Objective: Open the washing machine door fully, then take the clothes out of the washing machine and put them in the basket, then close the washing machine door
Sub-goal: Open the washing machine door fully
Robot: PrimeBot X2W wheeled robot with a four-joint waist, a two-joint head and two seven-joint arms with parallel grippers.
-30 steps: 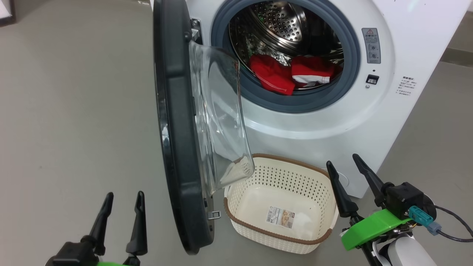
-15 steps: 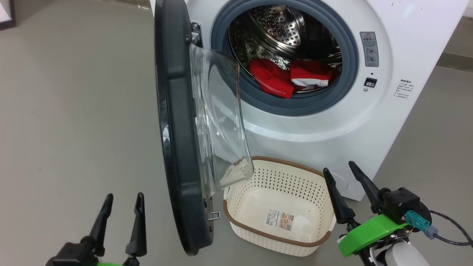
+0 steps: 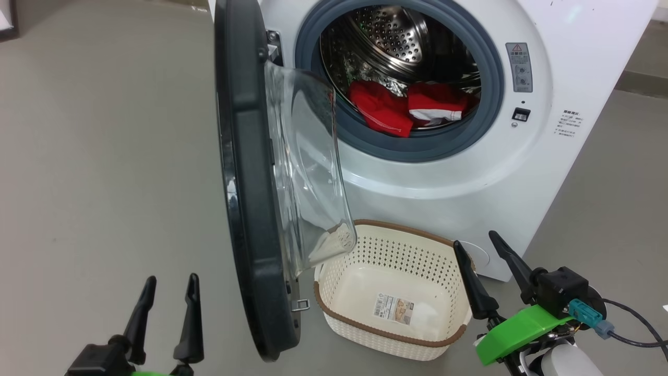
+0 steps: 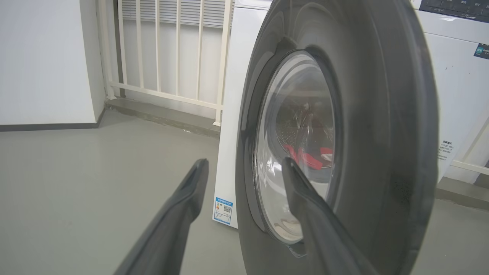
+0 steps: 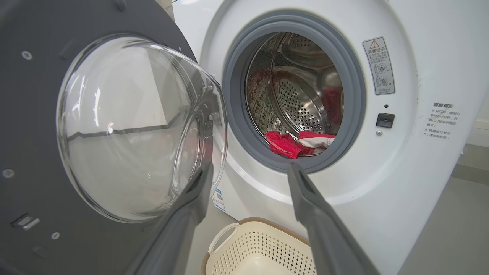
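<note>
1 washer; 1 door; 1 basket; 2 grippers: left gripper, right gripper; clothes: looks like 2 pieces, bunched, hard to split.

The washing machine runs off the head view's top edge, its upper front cut away; the washing machine door, edge-on, loses its top rim there too, and its glass bowl distorts the basket's far-left corner behind it; the clothes lie partly behind the grey gasket, their number unclear; the basket label and warning sticker are too small to read; the left hand and right hand are clipped at the bottom edge; in the left wrist view the door's rim is a close blur.
</note>
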